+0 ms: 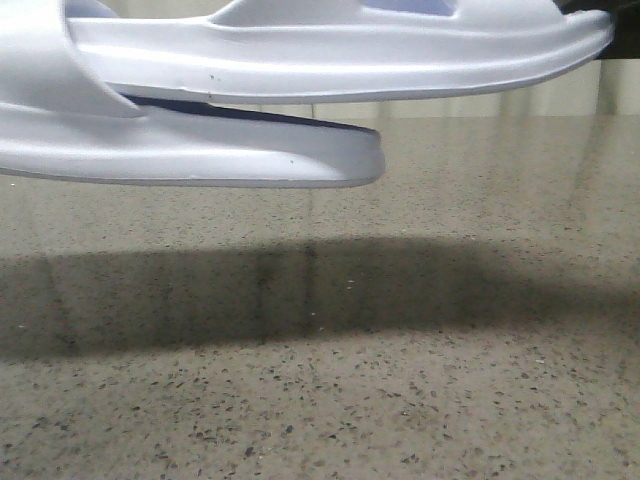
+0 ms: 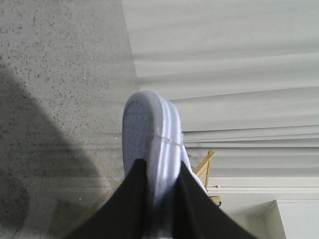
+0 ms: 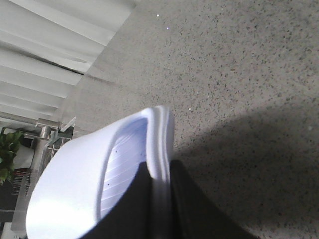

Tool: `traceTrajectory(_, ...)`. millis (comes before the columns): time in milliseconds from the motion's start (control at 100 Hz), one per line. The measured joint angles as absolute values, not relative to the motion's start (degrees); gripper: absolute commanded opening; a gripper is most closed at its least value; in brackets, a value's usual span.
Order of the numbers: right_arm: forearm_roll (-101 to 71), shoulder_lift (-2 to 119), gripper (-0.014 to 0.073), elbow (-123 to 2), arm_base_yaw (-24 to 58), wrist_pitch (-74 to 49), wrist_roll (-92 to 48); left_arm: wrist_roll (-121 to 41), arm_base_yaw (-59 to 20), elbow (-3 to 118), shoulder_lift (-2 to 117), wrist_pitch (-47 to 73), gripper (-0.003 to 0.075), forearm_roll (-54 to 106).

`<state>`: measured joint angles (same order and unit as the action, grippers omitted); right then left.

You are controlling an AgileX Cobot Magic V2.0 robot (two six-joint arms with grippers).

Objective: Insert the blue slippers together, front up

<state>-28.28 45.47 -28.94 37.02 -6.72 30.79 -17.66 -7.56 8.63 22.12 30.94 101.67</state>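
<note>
Both grippers are clamped on slippers. Left gripper (image 2: pixel 162 204) has two dark fingers (image 2: pixel 130 201) pressed on each side of one pale blue slipper's (image 2: pixel 149 134) thick sole, near one end. Right gripper (image 3: pixel 159 209) does the same with the other slipper (image 3: pixel 99 184), one dark finger inside on the ribbed footbed and one outside against the sole.

From the front, the two slippers are very close to the camera and fill the top of the view. Both hang in the air above the table (image 1: pixel 400 400). They lie flat, one over the other. The lower one (image 1: pixel 200 150) comes in from the left and its rounded end stops near the middle. The upper one (image 1: pixel 340 60) reaches farther to the right, and its wide strap with a side hole shows at the top edge. A thin dark gap sits between them, and at the left they look like they touch. Nothing else stands near them.

Under the slippers a wide dark shadow (image 1: pixel 300 290) lies across the table. The table top is smooth, shiny stone, grey-tan with lots of little dark specks.

Farther back, long pale curtains (image 2: pixel 224 74) hang in folds. A bit of yellow wood (image 2: pixel 205 167) peeks out behind the left slipper. A green plant (image 3: pixel 7 149) stands far off in the right wrist view.

The slippers look soft and foamy, almost white, with thick round edges.
</note>
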Motion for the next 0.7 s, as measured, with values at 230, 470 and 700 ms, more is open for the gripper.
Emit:
traceTrajectory(230,-28.2,46.9,-0.0107,-28.9,37.1,-6.4,30.8,-17.1,-7.6,8.6,22.1,32.4,0.0016,101.7)
traceTrajectory(470,-28.2,51.4,-0.0107,-28.9,41.5,-2.2,30.8,-17.1,-7.6,8.6,22.1,33.4,0.0016,101.5)
traceTrajectory(700,-26.6,55.0,-0.0107,-31.2,44.1,1.0,30.7,-16.9,-7.6,8.6,22.1,31.5,0.0016,101.5)
